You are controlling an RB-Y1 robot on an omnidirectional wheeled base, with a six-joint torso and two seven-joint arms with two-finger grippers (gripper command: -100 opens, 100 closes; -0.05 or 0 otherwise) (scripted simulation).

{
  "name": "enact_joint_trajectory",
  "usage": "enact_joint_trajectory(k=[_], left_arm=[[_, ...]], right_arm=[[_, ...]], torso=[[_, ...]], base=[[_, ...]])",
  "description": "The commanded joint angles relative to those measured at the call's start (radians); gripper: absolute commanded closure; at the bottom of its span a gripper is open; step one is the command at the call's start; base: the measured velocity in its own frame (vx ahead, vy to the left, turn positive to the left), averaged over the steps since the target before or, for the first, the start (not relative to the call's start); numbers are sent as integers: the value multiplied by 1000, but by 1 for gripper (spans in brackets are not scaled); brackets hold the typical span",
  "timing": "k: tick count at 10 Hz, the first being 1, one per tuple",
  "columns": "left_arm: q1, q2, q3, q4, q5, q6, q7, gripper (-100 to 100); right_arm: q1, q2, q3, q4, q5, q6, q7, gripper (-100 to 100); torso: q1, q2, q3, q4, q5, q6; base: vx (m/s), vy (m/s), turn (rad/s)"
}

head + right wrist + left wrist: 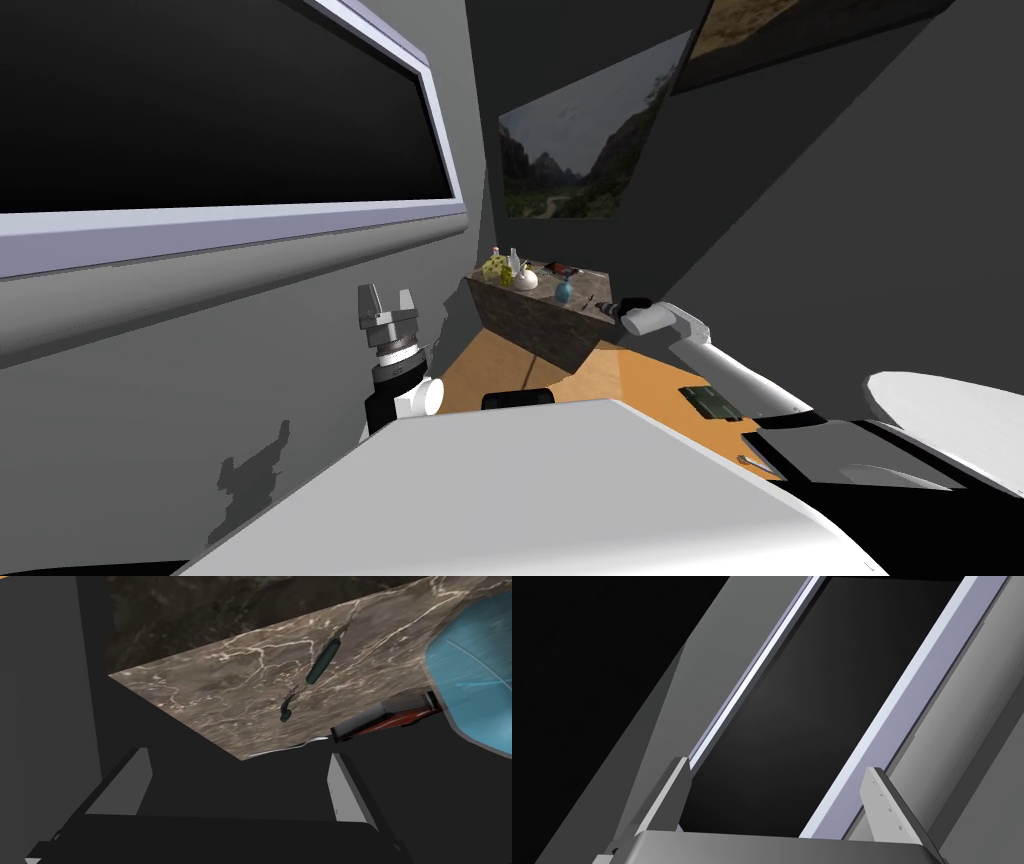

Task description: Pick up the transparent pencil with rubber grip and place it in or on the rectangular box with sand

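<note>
Brown marbled counter (pixel 545 325) stands ahead of me at about 12 o'clock. On its top, near one corner, the pencil (pixel 320 666) lies flat: a dark green grip with a thin tip, then a clear shaft that hardly shows, then a small dark end piece. My right gripper (pixel 235 783) hovers off the edge of the counter with its fingers wide apart, holding nothing. The pencil is ahead of it at about 1 o'clock and is not touched. In the head view a blue vase (pixel 563 290) stands at 9 o'clock of the pencil. A red and black thing (pixel 385 718) lies just beside the vase. My left gripper (pixel 385 300) is raised at about 10 o'clock, fingers apart and empty.
</note>
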Motion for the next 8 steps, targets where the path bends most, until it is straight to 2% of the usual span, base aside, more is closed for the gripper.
enact_joint_trajectory(k=[1, 2, 3, 4, 6, 7, 8], left_arm=[[0, 0, 0, 0, 0, 0, 0, 0], [0, 0, 0, 0, 0, 0, 0, 0], [0, 0, 0, 0, 0, 0, 0, 0], [0, 0, 0, 0, 0, 0, 0, 0], [0, 0, 0, 0, 0, 0, 0, 0], [0, 0, 0, 0, 0, 0, 0, 0], [0, 0, 0, 0, 0, 0, 0, 0]], right_arm=[[-3, -16, 0, 38, -14, 50, 12, -100], [-3, -16, 0, 38, -14, 64, 12, -100], [-6, -27, 0, 62, -24, 100, 19, -100], [-6, -27, 0, 62, -24, 100, 19, -100], [-12, -46, 1, 102, -42, 162, 31, -100], [-12, -46, 1, 102, -42, 162, 31, -100], [-15, -54, 2, 118, -49, 187, 36, -100]], torso=[[0, 0, 0, 0, 0, 0], [2, -3, -2, -1, 0, 0], [2, -1, -1, -1, 1, 0], [1, 0, 0, 0, 0, 0], [0, 2, 1, 0, 0, 0], [2, 1, 0, 0, 0, 0], [1, 2, 1, 0, 0, 0]], base=[[210, 75, 118], [149, 66, 26], [127, 37, 60], [96, 25, 43], [123, 42, 81], [113, 32, 28], [101, 41, 40]])
